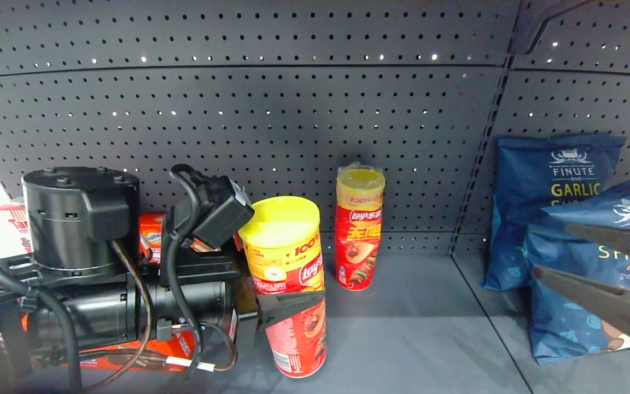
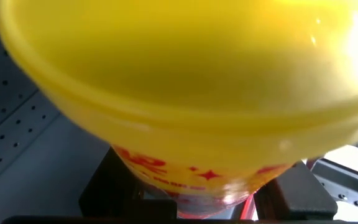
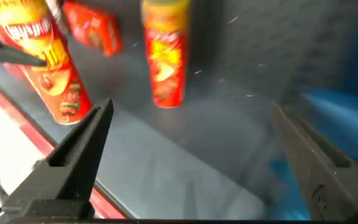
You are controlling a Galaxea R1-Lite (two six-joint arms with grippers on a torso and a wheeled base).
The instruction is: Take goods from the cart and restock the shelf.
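Yellow lid (image 2: 185, 68) of the chip can (image 1: 293, 284) is crowding the left wrist view, dark fingers (image 2: 110, 186) showing either side below it; head view is showing the left gripper (image 1: 292, 303) clamping that upright can mid-body on the grey shelf (image 1: 413, 328); second can (image 1: 360, 227) is standing at its 1 o'clock, by the pegboard (image 1: 293, 109); blue bags (image 1: 544, 208) are standing at 3 o'clock; right gripper (image 1: 594, 262) is hovering before them, jaws wide, holding nothing.

The left arm lies level over the shelf's left front edge, wrist horizontal. The left gripper (image 1: 293, 306) is clamped around the middle of an upright chip can (image 1: 285, 241) (one finger crosses its front). The right gripper (image 1: 553, 249) hovers by the shelf's right edge, fingers spread wide.
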